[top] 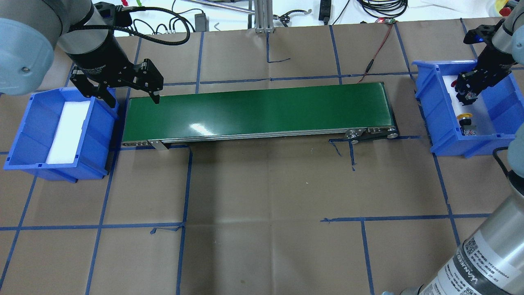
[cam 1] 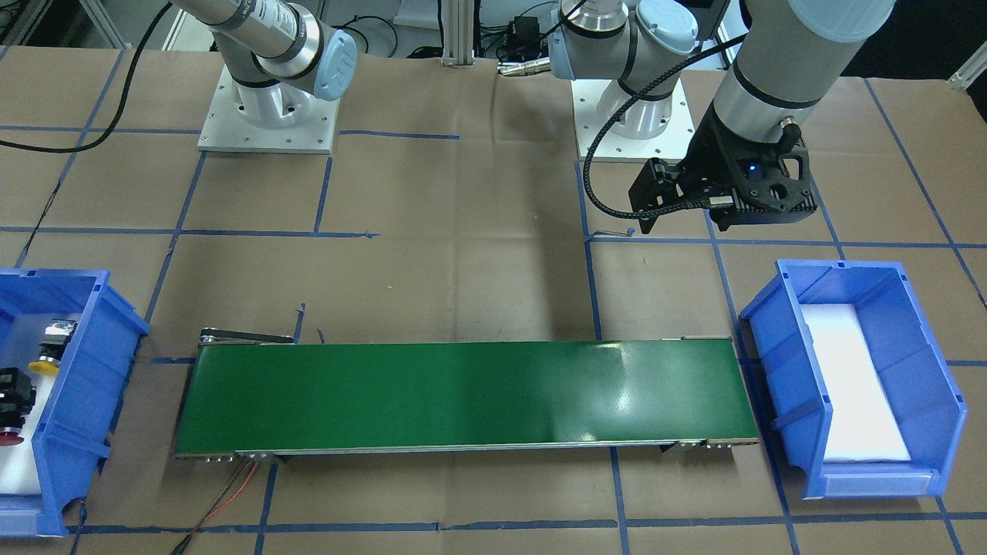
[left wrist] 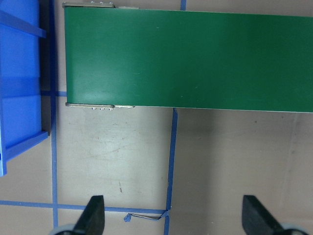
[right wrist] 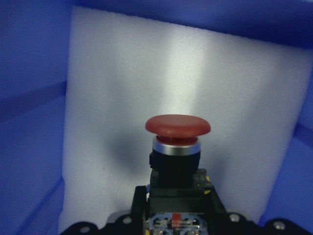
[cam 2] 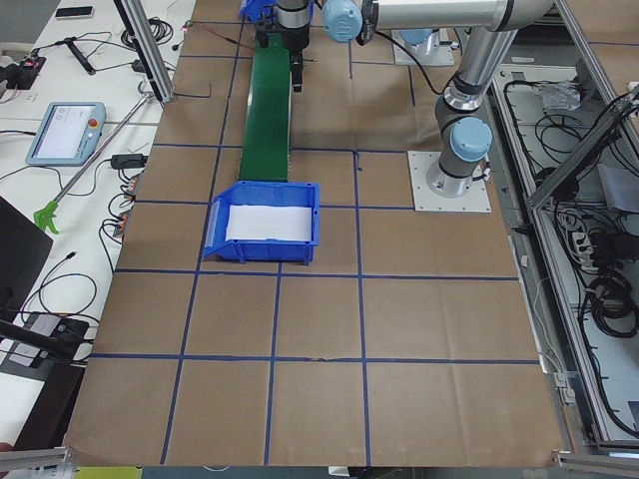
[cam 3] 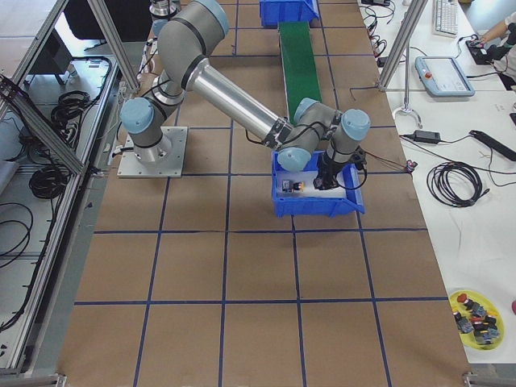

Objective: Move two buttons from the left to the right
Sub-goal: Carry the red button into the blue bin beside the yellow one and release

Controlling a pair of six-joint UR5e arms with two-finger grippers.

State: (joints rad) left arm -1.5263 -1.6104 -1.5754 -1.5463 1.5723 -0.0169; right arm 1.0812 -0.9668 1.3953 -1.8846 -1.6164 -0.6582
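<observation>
The red button points its mushroom cap away from the wrist camera, over the white foam of the blue bin on my right. My right gripper is shut on its black body, low inside that bin. I cannot tell whether the button rests on the foam or is off it. The red cap shows at the edge of the front view. The yellow button lies loose in the same bin, beside the gripper, and shows in the front view. My left gripper is open and empty above the table.
A green conveyor belt runs between the two bins. A second blue bin with only white foam stands at its left end, next to my left gripper. A red and black cable lies behind the belt.
</observation>
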